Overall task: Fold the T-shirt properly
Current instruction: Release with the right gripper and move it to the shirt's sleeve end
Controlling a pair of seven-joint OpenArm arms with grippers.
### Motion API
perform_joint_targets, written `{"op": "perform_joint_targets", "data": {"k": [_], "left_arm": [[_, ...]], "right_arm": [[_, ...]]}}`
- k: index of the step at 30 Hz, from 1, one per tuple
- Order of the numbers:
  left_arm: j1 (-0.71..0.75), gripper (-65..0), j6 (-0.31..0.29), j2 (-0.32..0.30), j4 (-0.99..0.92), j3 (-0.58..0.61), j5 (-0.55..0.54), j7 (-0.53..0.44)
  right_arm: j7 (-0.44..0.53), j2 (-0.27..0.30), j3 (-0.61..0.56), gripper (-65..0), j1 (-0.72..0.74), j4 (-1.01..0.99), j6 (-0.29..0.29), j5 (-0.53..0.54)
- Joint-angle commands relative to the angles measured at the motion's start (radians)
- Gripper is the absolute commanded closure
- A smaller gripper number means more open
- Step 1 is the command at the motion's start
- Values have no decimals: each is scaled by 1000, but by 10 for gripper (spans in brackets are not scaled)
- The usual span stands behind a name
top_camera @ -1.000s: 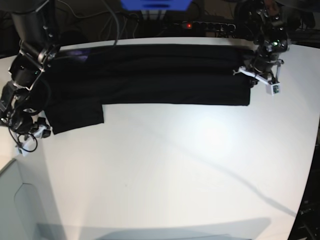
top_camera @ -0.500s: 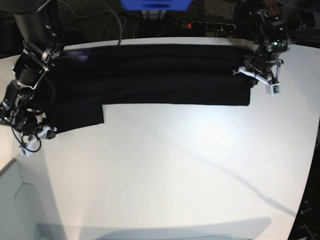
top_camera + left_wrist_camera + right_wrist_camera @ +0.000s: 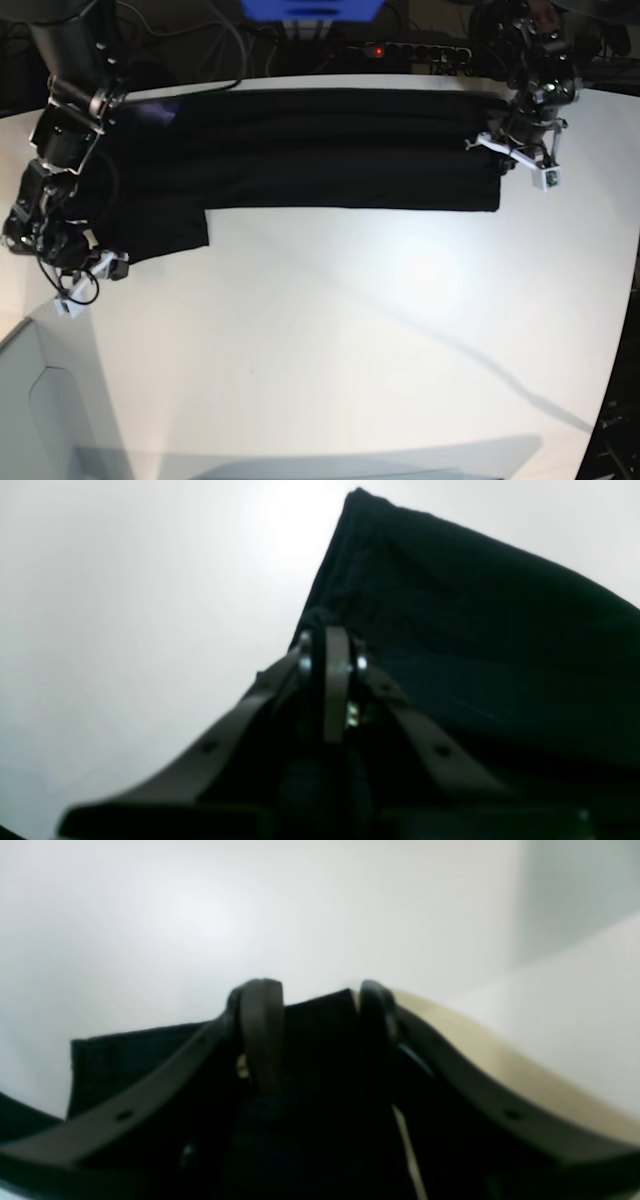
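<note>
So here's where we're at. The near half of the white table is bare, nothing going on there.

Moving back, on the left of the base view our right end effector sits at the corner of the sleeve flap that sticks out toward us from the T-shirt. In its wrist view the black cloth runs up between the two fingers, which stand partly apart. We reckon it's pinching the flap, but honestly we can't tell if it has a real grip or the cloth just lies in the gap.

Further back, the shirt is a long black band across the far part of the table, plain side up, no print showing. Looks like it's already been folded lengthwise at least once, and the near edge is pretty straight.

At the far right end, our left end effector is clenched on the shirt's edge; the wrist view shows the jaws together with cloth at the tips.

What's left, by our guess: tuck that sleeve flap in, then fold the band crosswise into a compact rectangle. Roughly halfway.
</note>
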Motion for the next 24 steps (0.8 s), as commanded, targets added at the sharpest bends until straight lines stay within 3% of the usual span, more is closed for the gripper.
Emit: {"op": "perform_joint_targets", "data": {"k": [1,6,12,17,24], "left_arm": [[-3,-4,3,-11,11,-6,-2,-18],[-3,-4,3,-11,11,-6,-2,-18],[-3,-4,3,-11,11,-6,-2,-18],[-5,-4,3,-11,11,-6,-2,-18],[-23,-4,3,-11,11,-4,-2,-18]], "right_arm": [[-85,-7,-20,-206,-8,-11,4,-40],[-85,-7,-28,0,-8,-11,4,-31],[-85,-6,-25,0,-4,64,4,-29],[-186,-16,-22,0,-51,311,4,-29],[-272,-88,-28,0,-185,709,4,-31]]}}
